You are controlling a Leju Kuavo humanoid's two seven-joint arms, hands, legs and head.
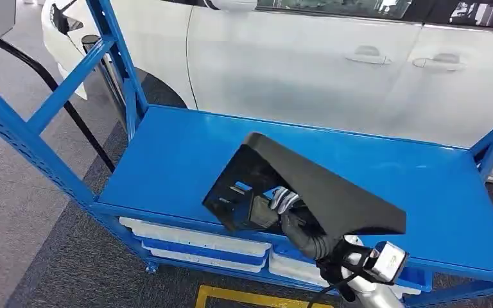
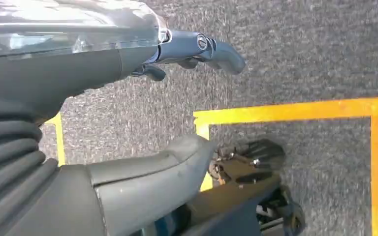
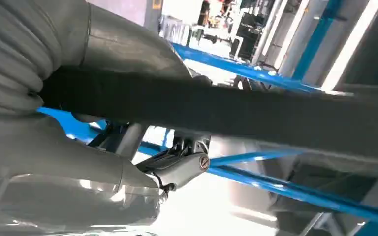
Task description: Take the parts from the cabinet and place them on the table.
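Note:
A large black plastic part (image 1: 324, 187), flat and angled with clips on its underside, hangs tilted over the front of the blue table top (image 1: 180, 151). My right hand (image 1: 284, 206) grips it from beneath, near its middle. Whether its lower edge touches the table I cannot tell. In the right wrist view the part (image 3: 236, 112) runs as a dark band across my right hand (image 3: 78, 152), whose fingers close around it. My left hand (image 2: 78, 73) hangs at my side above the carpet, fingers apart and holding nothing.
A white car (image 1: 308, 58) stands close behind the table. Blue uprights (image 1: 119, 58) rise at the table's left end, with a black bar (image 1: 51, 83) beside them. White trays (image 1: 192, 237) sit on the shelf beneath. Yellow floor tape (image 2: 295, 109) marks the grey carpet.

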